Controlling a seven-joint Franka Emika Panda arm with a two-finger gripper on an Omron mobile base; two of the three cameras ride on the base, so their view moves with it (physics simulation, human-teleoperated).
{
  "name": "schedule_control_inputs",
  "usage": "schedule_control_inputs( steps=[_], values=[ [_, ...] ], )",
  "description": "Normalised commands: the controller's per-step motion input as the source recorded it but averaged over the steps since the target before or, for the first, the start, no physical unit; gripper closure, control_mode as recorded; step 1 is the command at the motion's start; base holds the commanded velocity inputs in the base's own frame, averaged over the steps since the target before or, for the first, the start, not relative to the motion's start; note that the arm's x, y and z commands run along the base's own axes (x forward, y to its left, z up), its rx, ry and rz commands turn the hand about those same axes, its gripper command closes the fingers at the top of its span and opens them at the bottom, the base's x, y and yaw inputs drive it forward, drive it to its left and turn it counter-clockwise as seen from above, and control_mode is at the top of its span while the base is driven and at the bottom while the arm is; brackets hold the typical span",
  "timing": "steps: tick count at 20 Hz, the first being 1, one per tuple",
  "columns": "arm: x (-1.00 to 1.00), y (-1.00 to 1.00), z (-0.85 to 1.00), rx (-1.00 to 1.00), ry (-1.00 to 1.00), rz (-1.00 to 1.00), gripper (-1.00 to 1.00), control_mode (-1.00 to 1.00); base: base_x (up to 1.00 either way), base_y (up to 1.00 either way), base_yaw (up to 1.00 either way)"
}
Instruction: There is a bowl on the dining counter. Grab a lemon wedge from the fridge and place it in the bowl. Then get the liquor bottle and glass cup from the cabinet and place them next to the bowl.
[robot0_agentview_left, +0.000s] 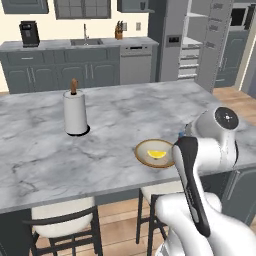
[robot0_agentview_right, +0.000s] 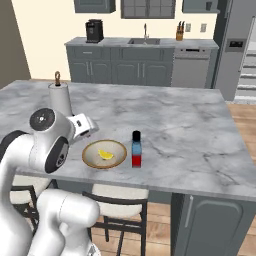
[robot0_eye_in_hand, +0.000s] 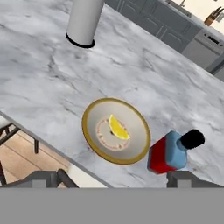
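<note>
While the lemon wedge (robot0_eye_in_hand: 118, 127) lies in the bowl (robot0_eye_in_hand: 94, 114) | liquor bottle (robot0_eye_in_hand: 170, 152) upright just beside | gripper (robot0_eye_in_hand: 116, 177) fingers apart, empty.

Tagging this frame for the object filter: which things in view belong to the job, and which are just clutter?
Job:
- bowl on the dining counter
- lemon wedge in the bowl
- liquor bottle upright beside the bowl
- fridge, door open
- gripper, open, empty

Clutter:
- paper-towel roll
- coffee machine
- knife block
- sink
- chairs
</note>
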Motion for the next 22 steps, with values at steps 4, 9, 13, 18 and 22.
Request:
schedule_control_inputs(
  steps=[4, 9, 13, 18, 22],
  values=[
    [-0.12, 0.00, 0.00, 0.00, -0.05, 0.00, -1.00, 1.00, -0.54, -0.29, -0.07],
    [0.00, 0.00, 0.00, 0.00, 0.00, 0.00, -1.00, 1.00, -0.39, -0.78, -0.24],
    [0.00, 0.00, 0.00, 0.00, 0.00, 0.00, -1.00, 1.00, 0.05, -0.98, -0.17],
    [0.00, 0.00, 0.00, 0.00, 0.00, 0.00, -1.00, 1.00, 0.28, -1.00, -0.06],
    [0.00, 0.00, 0.00, 0.00, 0.00, 0.00, -1.00, 1.00, 0.32, -1.00, -0.01]
  ],
)
